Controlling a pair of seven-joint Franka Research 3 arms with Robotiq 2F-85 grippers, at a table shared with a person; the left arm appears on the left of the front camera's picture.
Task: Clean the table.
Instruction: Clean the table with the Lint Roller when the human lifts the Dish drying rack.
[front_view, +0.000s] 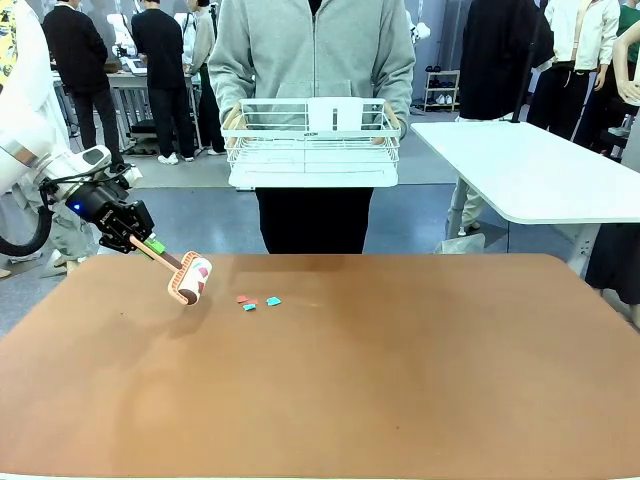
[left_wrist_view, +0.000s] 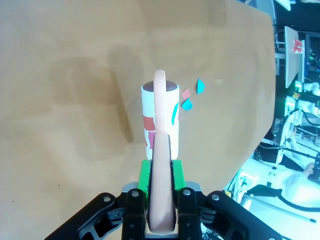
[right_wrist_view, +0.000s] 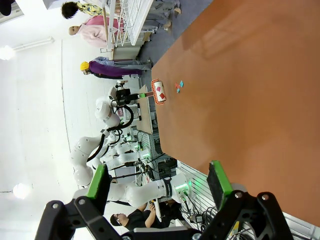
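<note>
Up front, the left gripper (front_view: 135, 238) hangs over the far left part of the reddish-brown desk (front_view: 400, 380). It is clamped on the pale handle of a lint roller (front_view: 190, 279), whose head tilts down toward the top; I cannot tell whether it touches. Just right of the roller, a few small red and teal paper scraps (front_view: 258, 301) lie on the desk. Beyond the far edge a person stands holding a white wire basket (front_view: 312, 140) in both hands.

From the left wrist, the green pads (left_wrist_view: 145, 176) pinch the handle from both sides. Red and teal bits stick to the white roll, and the loose scraps lie just beside its far end.

From the right wrist, the right gripper (right_wrist_view: 158, 180) stands wide with nothing between its pads. The desk stretches away beyond it, with the roller and scraps small in the distance.
</note>
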